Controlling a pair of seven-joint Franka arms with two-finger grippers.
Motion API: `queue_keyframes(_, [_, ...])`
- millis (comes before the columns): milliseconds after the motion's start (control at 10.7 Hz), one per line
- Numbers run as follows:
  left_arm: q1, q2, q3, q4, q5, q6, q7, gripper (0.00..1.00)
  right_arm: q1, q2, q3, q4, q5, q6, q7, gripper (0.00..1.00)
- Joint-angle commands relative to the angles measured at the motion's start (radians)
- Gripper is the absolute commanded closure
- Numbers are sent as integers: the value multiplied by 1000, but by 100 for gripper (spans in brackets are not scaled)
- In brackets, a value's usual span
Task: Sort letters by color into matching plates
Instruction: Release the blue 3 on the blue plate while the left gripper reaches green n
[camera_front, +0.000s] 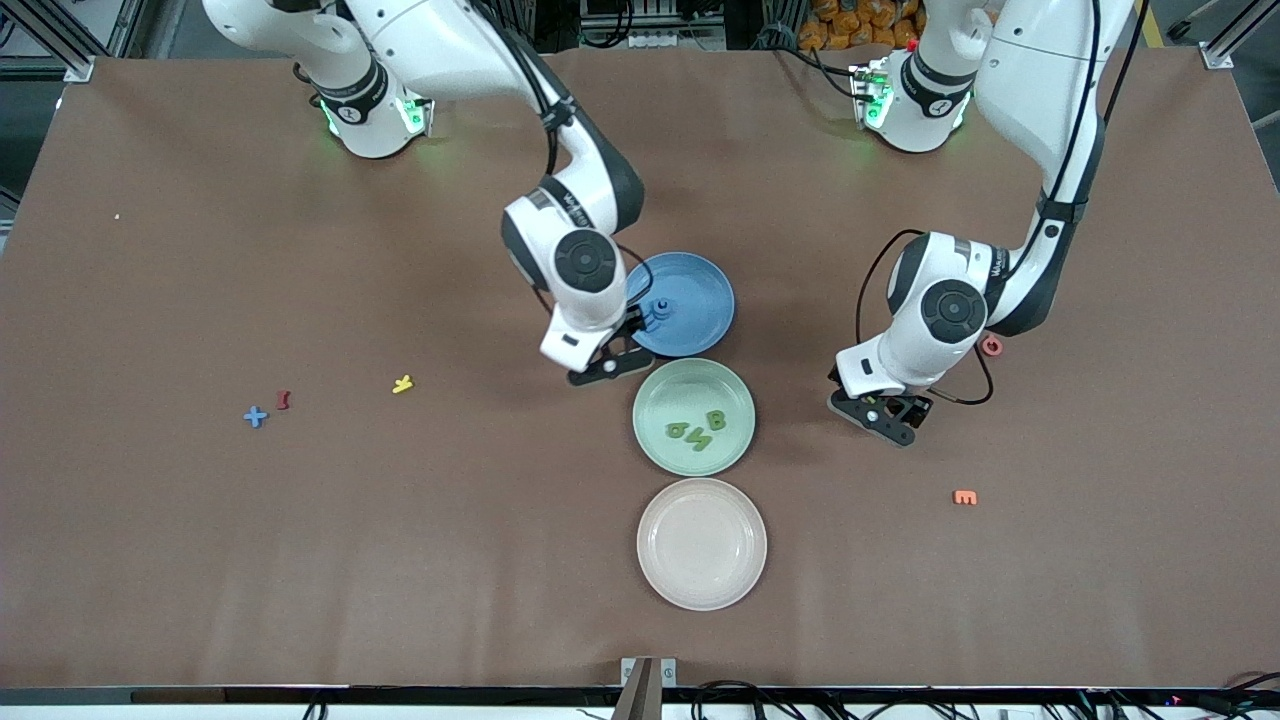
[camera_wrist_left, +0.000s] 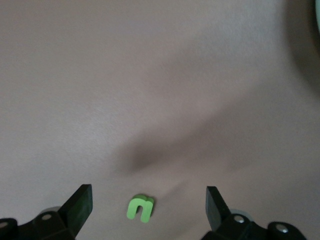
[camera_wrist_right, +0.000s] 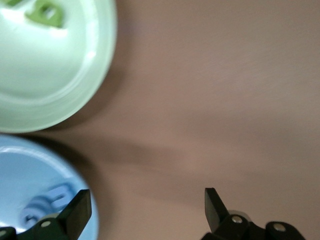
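Observation:
The blue plate (camera_front: 700, 290) holds two blue letters (camera_front: 661, 306), which also show in the right wrist view as blue letters (camera_wrist_right: 45, 205) on the blue plate (camera_wrist_right: 25, 170). My right gripper (camera_front: 618, 352) (camera_wrist_right: 147, 210) hangs open and empty over bare table just off that plate's rim. The mint green plate (camera_front: 660, 395) (camera_wrist_right: 50, 85) carries three green letters (camera_front: 700, 431). My left gripper (camera_front: 880, 418) (camera_wrist_left: 149, 210) is open low over the table toward the left arm's end, with a green letter n (camera_wrist_left: 140, 208) lying free between its fingers. A blue plus (camera_front: 255, 417) lies toward the right arm's end.
A beige-pink plate (camera_front: 701, 575) sits nearest the front camera, in line with the other two. Near the blue plus lie a red piece (camera_front: 284, 400) and a yellow piece (camera_front: 402, 384). An orange piece (camera_front: 965, 497) and a red ring (camera_front: 991, 346) lie by the left arm.

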Motion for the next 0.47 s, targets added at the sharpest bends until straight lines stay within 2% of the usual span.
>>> queue_keyframes(0, [16,7,-9,-41,19,22,89,0,-78,-56,-36,-10,-78,-25,-121,0])
queue_keyframes(373, [57,11,-11,-92,19,90,179,0,-263,-74,-47,-14,-99,-22,-477,0])
